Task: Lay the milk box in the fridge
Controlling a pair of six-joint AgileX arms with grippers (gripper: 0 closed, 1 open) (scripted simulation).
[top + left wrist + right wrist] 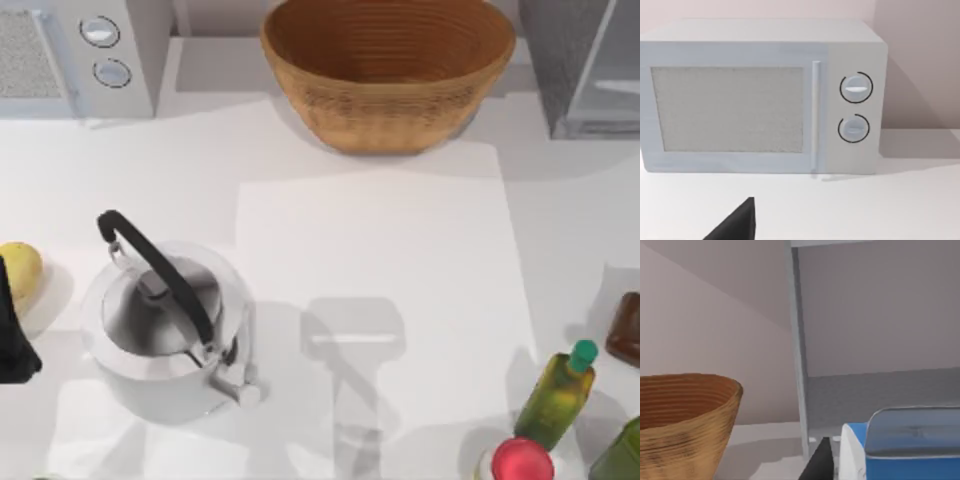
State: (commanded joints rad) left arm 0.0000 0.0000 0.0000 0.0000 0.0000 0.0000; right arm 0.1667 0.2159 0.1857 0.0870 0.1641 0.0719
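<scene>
Since the job needs one arm, my left pincer (735, 225) sits parked at the table's (380, 250) left edge beside a yellow fruit (20, 270), facing the microwave (760, 100); whether it is spread I cannot tell. Moving right, the kettle (165, 330) and the basket (390, 70) stand well clear of the work. My right pincer (822, 465) looks to be pinching the milk box (900, 455), one dark finger against its side, holding it level before the fridge (580, 70), whose door stands open. The door's pale frame, just beside the box, is the edge I'd watch. Bottles (558, 395) cluster at the right front, out of the way.
</scene>
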